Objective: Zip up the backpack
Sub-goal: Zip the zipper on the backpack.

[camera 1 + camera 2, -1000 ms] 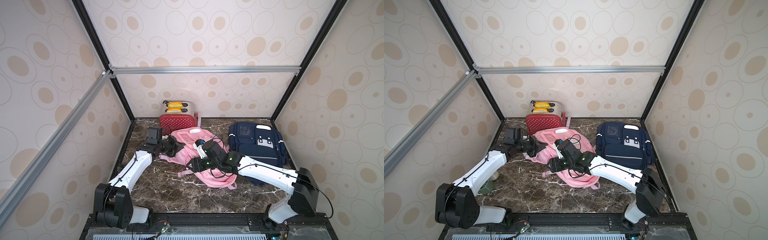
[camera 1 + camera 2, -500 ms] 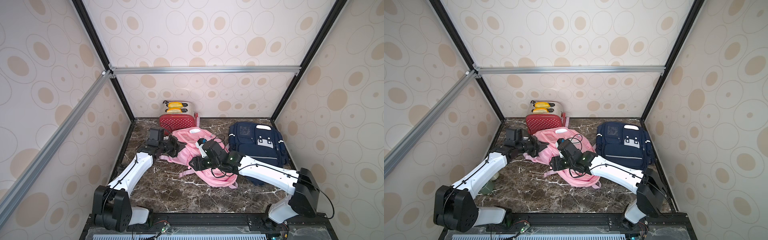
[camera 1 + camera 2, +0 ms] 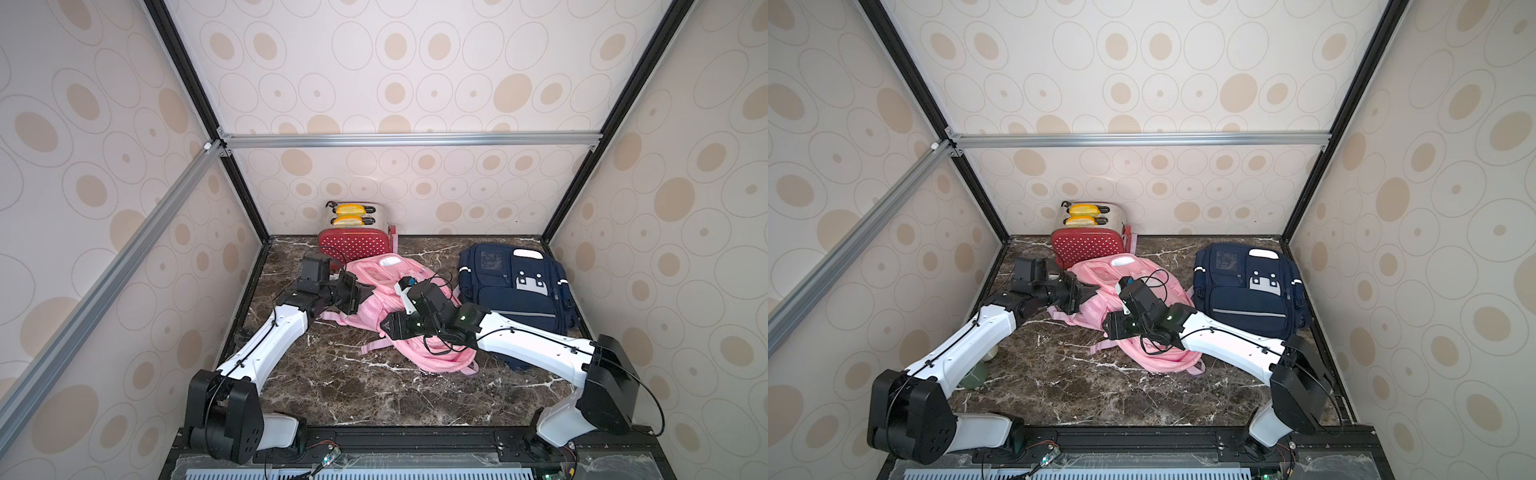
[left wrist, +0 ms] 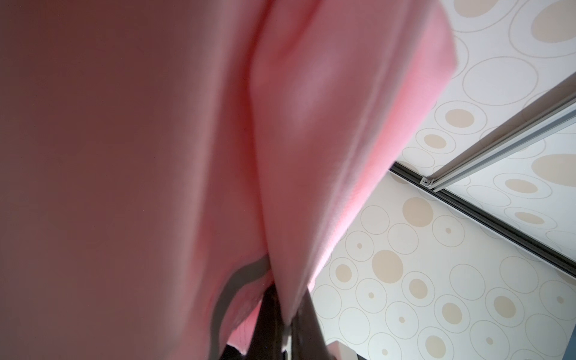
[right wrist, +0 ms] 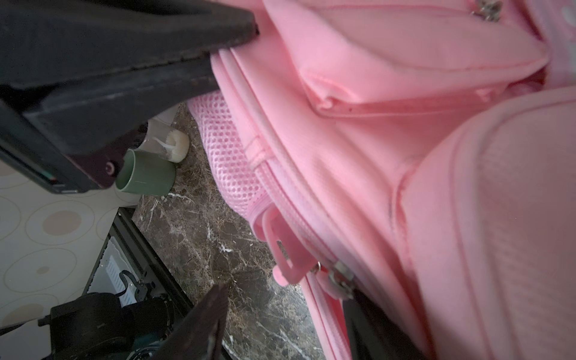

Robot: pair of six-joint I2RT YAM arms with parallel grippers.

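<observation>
While fold of pink backpack (image 4: 311,124) is clamped in left gripper (image 4: 287,314), zipper pull (image 5: 286,258), just ahead of parted right gripper (image 5: 286,294), is to be pinched squarely, then drawn along taut track (image 5: 290,205).

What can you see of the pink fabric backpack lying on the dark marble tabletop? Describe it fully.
The pink fabric backpack lies crumpled on the marble tabletop, in front of a red dotted toaster and beside a navy backpack. It has a mesh side pocket, loose straps and a zip with a pink pull tab. The left gripper pinches its fabric; the open right gripper straddles the pull tab.
</observation>
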